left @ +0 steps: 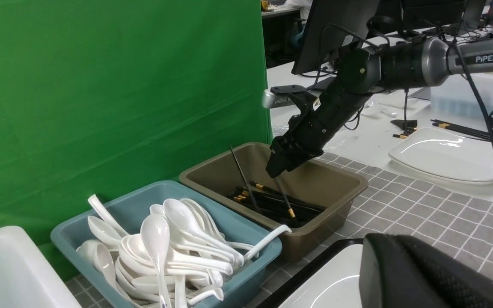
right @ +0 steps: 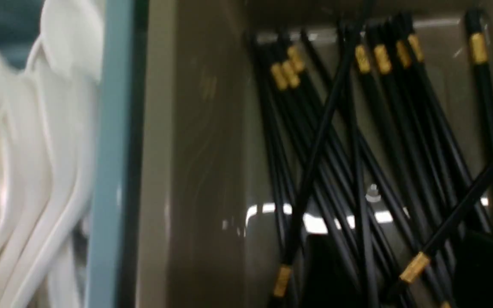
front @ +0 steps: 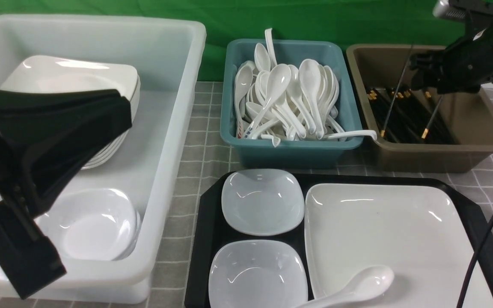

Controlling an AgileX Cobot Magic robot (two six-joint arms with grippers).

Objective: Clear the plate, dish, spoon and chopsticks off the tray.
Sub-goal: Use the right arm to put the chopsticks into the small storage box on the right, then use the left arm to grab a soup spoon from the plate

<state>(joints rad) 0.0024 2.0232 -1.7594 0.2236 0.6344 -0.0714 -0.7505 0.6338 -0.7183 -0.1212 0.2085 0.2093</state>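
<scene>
Tiled counter (front: 195, 145): chopsticks (right: 312, 171) stand loose in brown bin (front: 443, 149) beneath open right fingers (left: 277, 164). Plate (front: 383, 231), two dishes (front: 262, 201) and spoon (front: 357, 284) lie on tray (front: 206, 222). Left fingers (front: 101, 107) closed.

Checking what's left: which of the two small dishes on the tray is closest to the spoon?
The front dish, nearest the camera; the spoon lies right beside it, unlike the rear dish.
</scene>
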